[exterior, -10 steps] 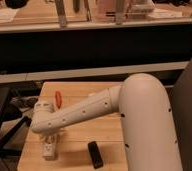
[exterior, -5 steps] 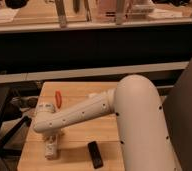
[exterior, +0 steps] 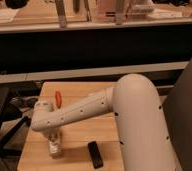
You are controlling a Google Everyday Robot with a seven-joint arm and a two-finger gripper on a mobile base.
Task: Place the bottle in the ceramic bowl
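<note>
The gripper (exterior: 52,136) at the end of the white robot arm (exterior: 84,112) hangs low over the front left part of the light wooden table (exterior: 84,90); whether it clasps the bottle cannot be told. No bottle can be made out. A black rectangular slab (exterior: 94,153) lies to the gripper's right, and an orange stick (exterior: 58,98) lies farther back.

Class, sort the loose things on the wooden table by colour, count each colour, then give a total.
Whitish: 1, the small thing at the back middle of the table, by the forearm.
Orange: 1, the stick.
Black: 1, the slab.
Total: 3.
</note>
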